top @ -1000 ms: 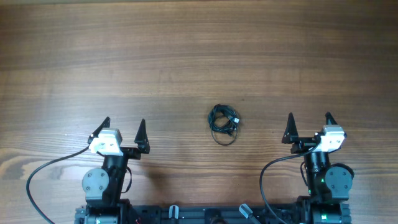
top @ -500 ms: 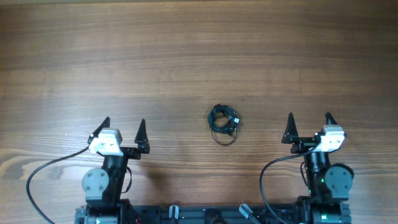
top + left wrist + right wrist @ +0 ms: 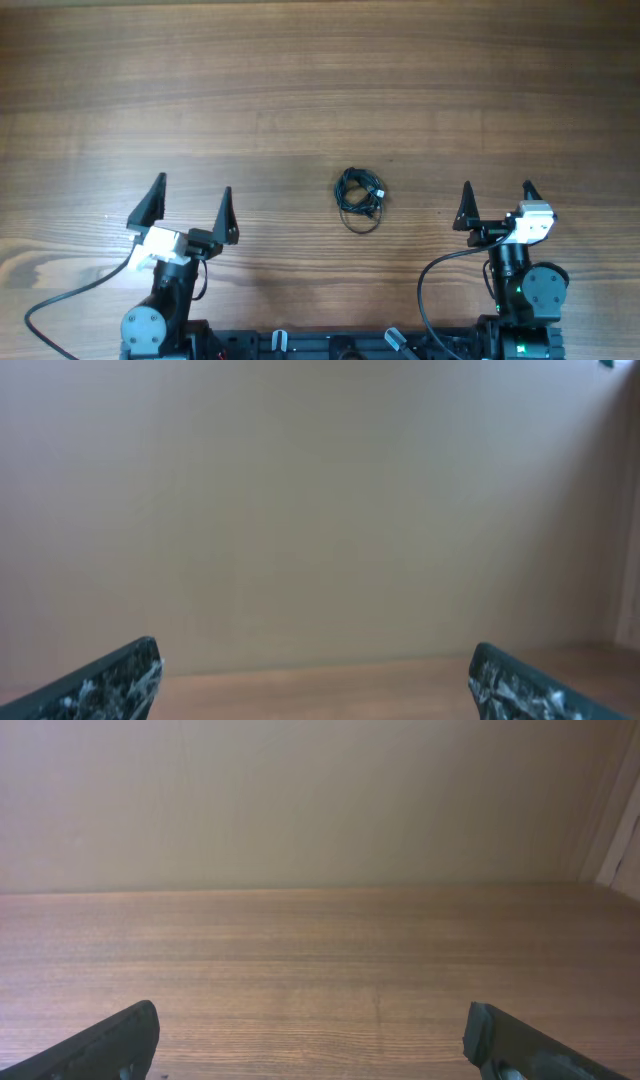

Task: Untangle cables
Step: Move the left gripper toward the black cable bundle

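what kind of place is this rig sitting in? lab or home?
Probably a lab or test bench: a wood-grain tabletop, a plain beige wall behind it, and one small knotted bundle of thin black cables lying between the open left gripper and open right gripper.

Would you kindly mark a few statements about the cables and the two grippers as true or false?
1. The cables lie in one small knotted heap on the table. True.
2. The left gripper is shut on the cables. False: it is open, empty and well apart from them.
3. The right gripper is open and holds nothing. True.
4. The cables lie beyond the right gripper, towards the table's right edge. False: in the overhead view they lie between the two grippers.
5. The right wrist view shows the cables between its fingers. False: it shows only bare wood there.
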Available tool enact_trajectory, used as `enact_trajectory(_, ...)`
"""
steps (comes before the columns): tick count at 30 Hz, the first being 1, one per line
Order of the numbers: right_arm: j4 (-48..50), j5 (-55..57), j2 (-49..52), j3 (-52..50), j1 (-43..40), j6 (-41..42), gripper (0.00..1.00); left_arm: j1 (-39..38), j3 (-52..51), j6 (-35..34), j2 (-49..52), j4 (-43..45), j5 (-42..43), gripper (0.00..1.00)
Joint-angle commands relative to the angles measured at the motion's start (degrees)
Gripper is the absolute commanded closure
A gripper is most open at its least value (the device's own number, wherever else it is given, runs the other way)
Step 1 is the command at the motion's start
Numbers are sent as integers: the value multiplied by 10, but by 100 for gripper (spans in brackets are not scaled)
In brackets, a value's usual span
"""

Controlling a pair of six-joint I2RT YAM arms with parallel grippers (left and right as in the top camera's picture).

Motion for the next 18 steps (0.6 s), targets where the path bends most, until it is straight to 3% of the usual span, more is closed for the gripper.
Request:
enact_trajectory(1,2,-5,0,-1,-2,-5,0,2,2,-118,-3,20,-124,0)
enact_trajectory(6,2,-5,0,-1,-2,-5,0,2,39,-133,0,26,-180,0)
enact_trajectory(11,2,-5,0,-1,-2,-5,1,2,122,-133,85,-9,-197,0)
enact_trajectory(18,2,-5,0,-1,-2,-5,0,2,192,-157,349,74,-211,0)
